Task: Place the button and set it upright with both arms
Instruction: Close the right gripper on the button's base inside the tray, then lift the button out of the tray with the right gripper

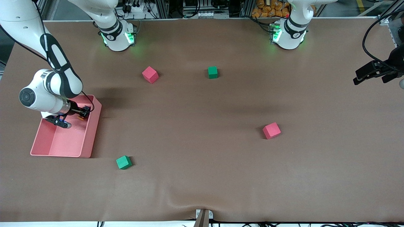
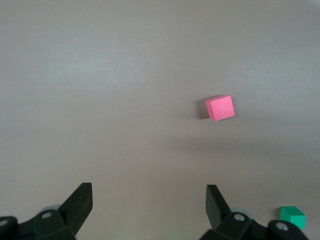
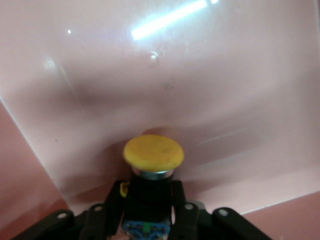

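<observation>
Near to far on the desk point(image 1: 202, 176): a green cube point(image 1: 123, 162) sits nearest the front camera, beside the pink bin's point(image 1: 88, 138) near corner. A red cube point(image 1: 271, 130) is seen farther on, toward the left arm's end.

Right pincer point(image 1: 84, 113) is reached down inside the pink bin, clenched on the button point(image 3: 152, 165). The button's black body is gripped between the fingers point(image 3: 182, 212); its round cap points away from the pincer toward the bin wall point(image 3: 200, 75). The cap reads yellow-orange in the right wrist view.

Farthest, near the arm bases, a second red cube point(image 1: 150, 74) and a second green cube point(image 1: 212, 72) are set well apart from the right pincer.

Left pincer point(image 1: 374, 73) is held released over the desk edge at the left arm's end, nothing between its fingers point(image 2: 80, 202); the arm waits. A red cube point(image 2: 220, 107) and a green cube point(image 2: 292, 217) are seen below it in its wrist view.
</observation>
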Motion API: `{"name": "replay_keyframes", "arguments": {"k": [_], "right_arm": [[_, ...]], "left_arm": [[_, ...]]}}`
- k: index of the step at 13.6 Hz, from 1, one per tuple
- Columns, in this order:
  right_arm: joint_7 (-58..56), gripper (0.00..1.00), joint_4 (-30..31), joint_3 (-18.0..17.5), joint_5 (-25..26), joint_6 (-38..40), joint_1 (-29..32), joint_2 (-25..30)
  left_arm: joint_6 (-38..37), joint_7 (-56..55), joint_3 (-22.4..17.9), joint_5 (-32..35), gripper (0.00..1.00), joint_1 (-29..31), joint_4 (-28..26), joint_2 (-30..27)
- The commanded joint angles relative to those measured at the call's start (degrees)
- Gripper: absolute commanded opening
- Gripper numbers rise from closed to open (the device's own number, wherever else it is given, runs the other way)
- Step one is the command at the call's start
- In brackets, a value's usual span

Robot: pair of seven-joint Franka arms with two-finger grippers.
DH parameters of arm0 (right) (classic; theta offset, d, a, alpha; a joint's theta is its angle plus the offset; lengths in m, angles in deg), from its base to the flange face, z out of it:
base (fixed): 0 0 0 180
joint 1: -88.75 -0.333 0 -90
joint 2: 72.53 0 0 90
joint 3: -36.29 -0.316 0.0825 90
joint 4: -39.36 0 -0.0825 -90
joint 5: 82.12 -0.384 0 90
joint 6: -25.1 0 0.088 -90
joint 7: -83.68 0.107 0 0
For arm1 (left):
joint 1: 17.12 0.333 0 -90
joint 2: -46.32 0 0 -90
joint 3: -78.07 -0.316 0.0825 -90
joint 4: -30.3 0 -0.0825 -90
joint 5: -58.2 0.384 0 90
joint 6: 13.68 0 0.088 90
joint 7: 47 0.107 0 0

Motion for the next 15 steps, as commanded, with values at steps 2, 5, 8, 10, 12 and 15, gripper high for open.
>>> {"name": "replay_keyframes", "arguments": {"k": [2,5,8,10,12,15], "right_arm": [[-0.5,0.0,-1.1,0.2,-0.3,4.0,-0.1,3.8],[-2.6,0.0,-9.1,0.2,-0.2,15.6,-0.2,4.9],[-4.1,0.0,-20.3,0.1,0.5,28.5,-1.5,4.6],[-8.2,0.0,-24.4,0.0,0.5,32.8,-4.8,4.7],[-9.2,0.0,-27.9,0.0,0.4,34.9,-11.3,4.2],[-9.6,0.0,-30.4,0.0,0.2,34.5,-24.3,3.6]], "left_arm": [[-0.6,1.1,0.1,0.6,1.0,0.4,0.9,0.3],[-0.6,1.1,0.1,0.6,1.0,0.4,0.9,0.4],[-0.6,1.1,0.1,0.6,1.0,0.4,0.9,0.4],[-0.6,1.1,0.1,0.5,1.0,0.4,0.9,0.4],[-0.6,1.1,0.1,0.3,1.0,0.3,0.9,0.4],[-0.6,1.0,0.1,0.2,1.0,0.3,0.9,0.5]]}}
